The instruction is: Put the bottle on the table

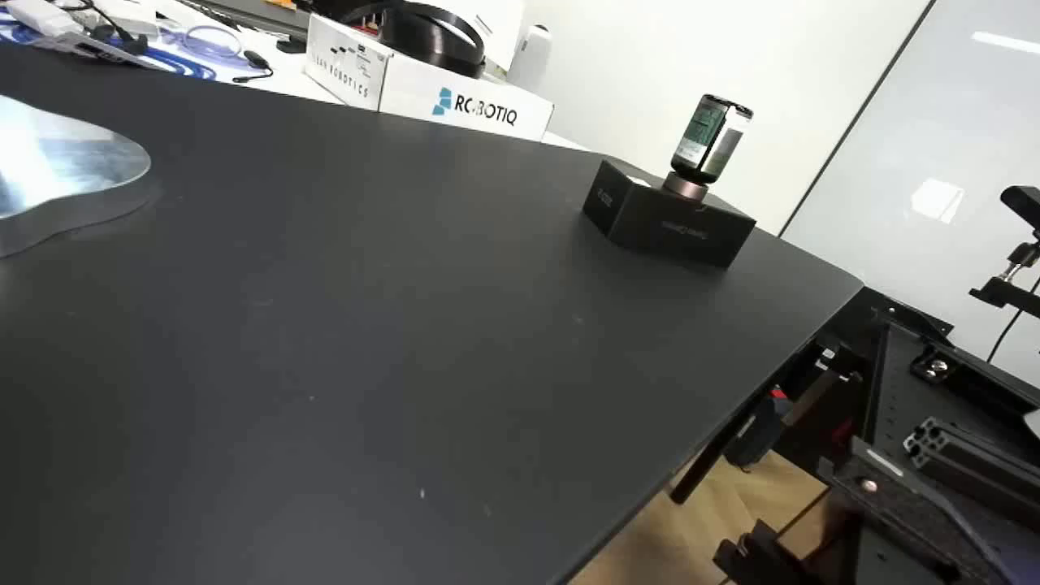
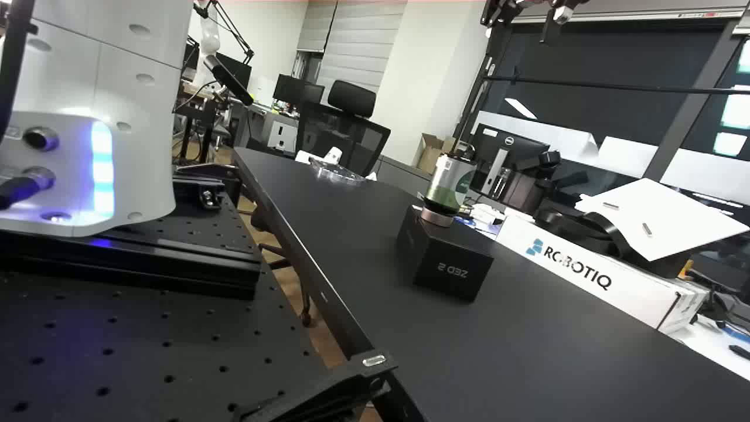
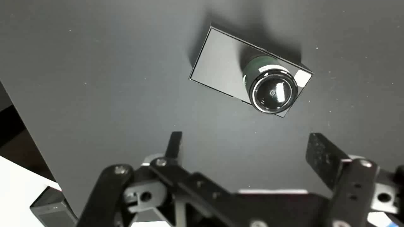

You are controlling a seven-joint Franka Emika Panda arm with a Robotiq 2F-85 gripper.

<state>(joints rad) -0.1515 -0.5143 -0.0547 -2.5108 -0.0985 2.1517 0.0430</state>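
Observation:
The bottle is glass with green and white labels and a copper-coloured cap. It stands on its cap on top of a flat black box, on the black table. The bottle, box and table also show in an exterior view. In the wrist view the bottle shows its round base, near one end of the box. My gripper is open and empty above the table, apart from the bottle. Part of it shows at the top edge of an exterior view.
A shiny curved object lies on the table at one end. A white Robotiq box stands behind the table edge, with cables beside it. The robot base stands on a black perforated plate across a gap from the table.

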